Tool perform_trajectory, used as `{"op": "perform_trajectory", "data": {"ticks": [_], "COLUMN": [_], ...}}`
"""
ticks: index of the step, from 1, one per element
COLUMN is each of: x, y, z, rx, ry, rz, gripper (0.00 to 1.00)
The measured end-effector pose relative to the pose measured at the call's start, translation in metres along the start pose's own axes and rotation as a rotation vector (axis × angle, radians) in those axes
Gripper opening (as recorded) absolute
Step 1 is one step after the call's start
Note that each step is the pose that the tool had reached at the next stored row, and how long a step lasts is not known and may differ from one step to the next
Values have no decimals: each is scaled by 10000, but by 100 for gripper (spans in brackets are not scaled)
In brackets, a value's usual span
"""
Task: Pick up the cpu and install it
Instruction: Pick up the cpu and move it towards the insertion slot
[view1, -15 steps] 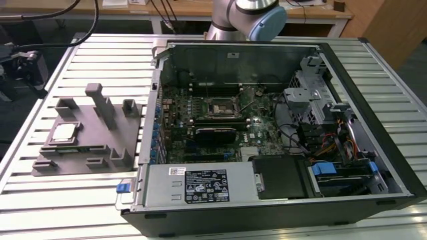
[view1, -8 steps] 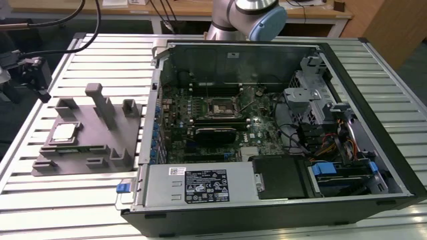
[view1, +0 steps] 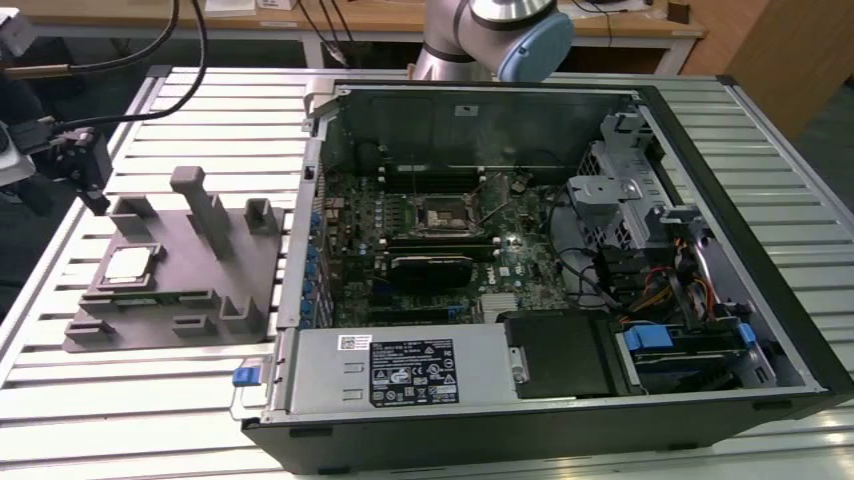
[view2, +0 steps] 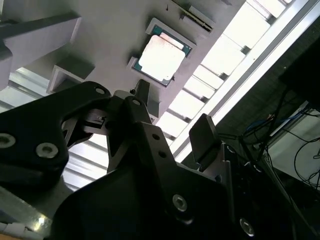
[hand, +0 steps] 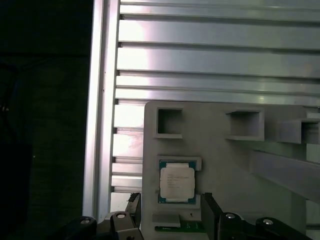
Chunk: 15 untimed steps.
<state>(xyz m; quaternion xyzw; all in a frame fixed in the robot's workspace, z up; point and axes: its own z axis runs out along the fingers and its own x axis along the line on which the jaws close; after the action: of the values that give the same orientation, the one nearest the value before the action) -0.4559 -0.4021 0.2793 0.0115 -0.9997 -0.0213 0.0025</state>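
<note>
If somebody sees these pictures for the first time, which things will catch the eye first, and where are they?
An open computer case lies on a slatted metal table, filling the middle and the exterior view's right, its green motherboard exposed. At the exterior view's left stands a grey plastic fixture with the small silver cpu lying flat on it. The open pincer hovers near that cpu, holding nothing.
</note>
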Motion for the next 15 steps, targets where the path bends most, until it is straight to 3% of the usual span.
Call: {"op": "perform_trajectory", "data": {"ticks": [4, 11, 15], "x": [-3, -25, -38], "y": [-4, -6, -8], "z": [71, 81, 138], "rx": [0, 0, 1], "ry": [0, -1, -1], "rz": [-13, -16, -16], "gripper": [60, 60, 60]}}
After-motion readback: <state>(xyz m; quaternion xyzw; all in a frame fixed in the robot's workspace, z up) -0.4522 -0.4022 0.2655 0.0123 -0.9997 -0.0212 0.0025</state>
